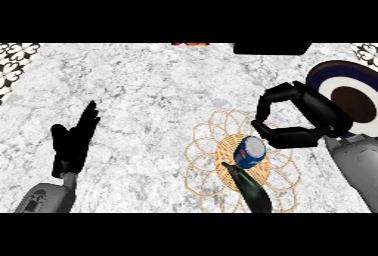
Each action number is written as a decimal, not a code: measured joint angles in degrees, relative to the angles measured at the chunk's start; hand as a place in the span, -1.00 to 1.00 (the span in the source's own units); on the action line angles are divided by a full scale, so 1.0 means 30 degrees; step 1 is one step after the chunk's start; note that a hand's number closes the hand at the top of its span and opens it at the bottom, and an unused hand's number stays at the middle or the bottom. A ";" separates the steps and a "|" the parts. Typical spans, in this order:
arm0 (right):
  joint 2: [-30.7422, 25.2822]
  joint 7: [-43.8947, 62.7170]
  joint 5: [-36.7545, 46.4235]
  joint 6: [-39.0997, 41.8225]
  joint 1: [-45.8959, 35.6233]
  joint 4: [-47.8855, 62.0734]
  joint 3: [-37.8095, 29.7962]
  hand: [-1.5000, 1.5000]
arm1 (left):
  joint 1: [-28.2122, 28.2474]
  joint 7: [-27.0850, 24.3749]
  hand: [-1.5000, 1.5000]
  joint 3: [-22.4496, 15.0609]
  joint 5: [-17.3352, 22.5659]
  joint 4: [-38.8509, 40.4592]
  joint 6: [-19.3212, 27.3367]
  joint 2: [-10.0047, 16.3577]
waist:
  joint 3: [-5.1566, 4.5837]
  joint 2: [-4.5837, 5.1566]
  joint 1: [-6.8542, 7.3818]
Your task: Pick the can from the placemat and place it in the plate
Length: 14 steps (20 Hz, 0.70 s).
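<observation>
the can (249, 152) stands upright on the placemat (203, 150), just near-left of the right hand (306, 115), whose curled fingers grasp nothing; plate (328, 70) lies far-right; left hand (74, 142) released, well apart

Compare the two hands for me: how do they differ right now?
The left hand has straight fingers pointing up; the right hand has curled fingers. The left hand rests over bare counter, far from the can; the right hand sits just beside the can on the placemat, near the plate. Neither holds anything; both are black on grey forearms.
</observation>
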 measured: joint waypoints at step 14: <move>-0.0363 -0.6641 0.0512 0.4569 0.1037 0.4301 0.0985 -1.00 | 0.1094 0.1693 0.00 -0.0807 -0.0918 -0.1531 0.1117 -0.0533 | 0.0106 0.0297 -0.0013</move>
